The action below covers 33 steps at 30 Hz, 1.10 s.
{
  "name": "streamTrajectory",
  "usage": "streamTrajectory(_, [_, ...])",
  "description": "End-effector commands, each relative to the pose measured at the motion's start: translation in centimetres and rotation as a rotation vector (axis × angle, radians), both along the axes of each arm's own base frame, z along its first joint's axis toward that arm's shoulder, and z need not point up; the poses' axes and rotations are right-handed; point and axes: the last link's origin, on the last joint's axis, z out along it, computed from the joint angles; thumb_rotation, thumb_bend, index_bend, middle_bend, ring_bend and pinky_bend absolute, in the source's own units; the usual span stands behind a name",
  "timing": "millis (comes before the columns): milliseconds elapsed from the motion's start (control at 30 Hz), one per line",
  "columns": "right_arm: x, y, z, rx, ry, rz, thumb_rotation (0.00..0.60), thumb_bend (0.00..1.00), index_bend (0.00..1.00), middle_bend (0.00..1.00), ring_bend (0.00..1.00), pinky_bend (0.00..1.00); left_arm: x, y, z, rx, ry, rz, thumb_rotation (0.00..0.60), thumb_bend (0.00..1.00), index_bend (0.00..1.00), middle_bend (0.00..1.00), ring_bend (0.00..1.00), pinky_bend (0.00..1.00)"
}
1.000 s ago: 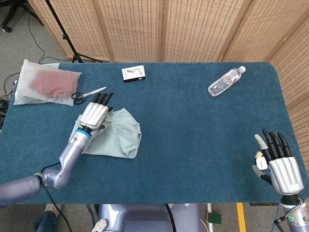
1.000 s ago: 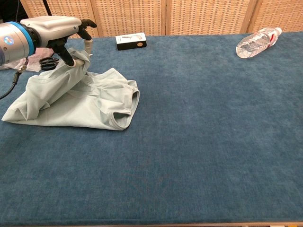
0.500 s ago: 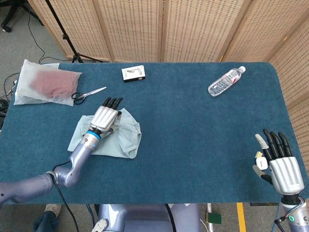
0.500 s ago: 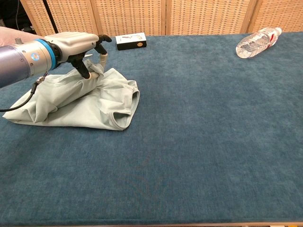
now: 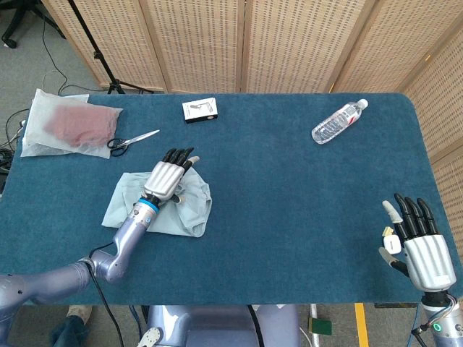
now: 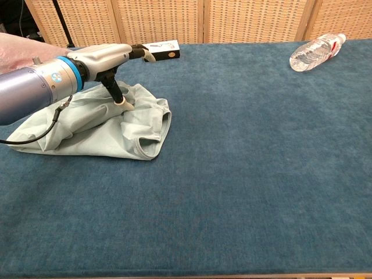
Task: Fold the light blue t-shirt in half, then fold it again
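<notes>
The left hand [image 5: 168, 176] lies flat over the light blue t-shirt [image 6: 93, 125], fingers stretched out and holding nothing, its thumb tip pressing down into the cloth. The t-shirt sits bunched and folded on the blue tabletop [image 5: 289, 195], just in front of the scissors [image 5: 132, 140]. Well apart from the t-shirt, at the tabletop's near right corner, the right hand [image 5: 419, 246] hovers with fingers spread and empty
</notes>
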Motion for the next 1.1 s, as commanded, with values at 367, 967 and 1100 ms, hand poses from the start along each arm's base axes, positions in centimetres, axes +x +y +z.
streamTrajectory(367, [0.1, 0.1, -0.1, 0.007, -0.005, 0.001, 0.600, 0.00, 0.00, 0.00, 0.00, 0.00, -5.3, -2.1, 7.0, 0.068, -0.076, -0.171, 0.600, 0.13, 0.01, 0.00, 0.00, 0.00])
streamTrajectory(967, [0.2, 0.1, -0.4, 0.019, -0.007, 0.002, 0.600, 0.00, 0.00, 0.00, 0.00, 0.00, -16.3, -3.5, 9.4, 0.087, 0.046, -0.197, 0.600, 0.31, 0.45, 0.00, 0.00, 0.00])
streamTrajectory(1100, [0.2, 0.1, -0.4, 0.018, -0.006, 0.000, 0.600, 0.00, 0.00, 0.00, 0.00, 0.00, -16.6, -3.7, 9.0, 0.083, 0.047, -0.204, 0.600, 0.31, 0.46, 0.00, 0.00, 0.00])
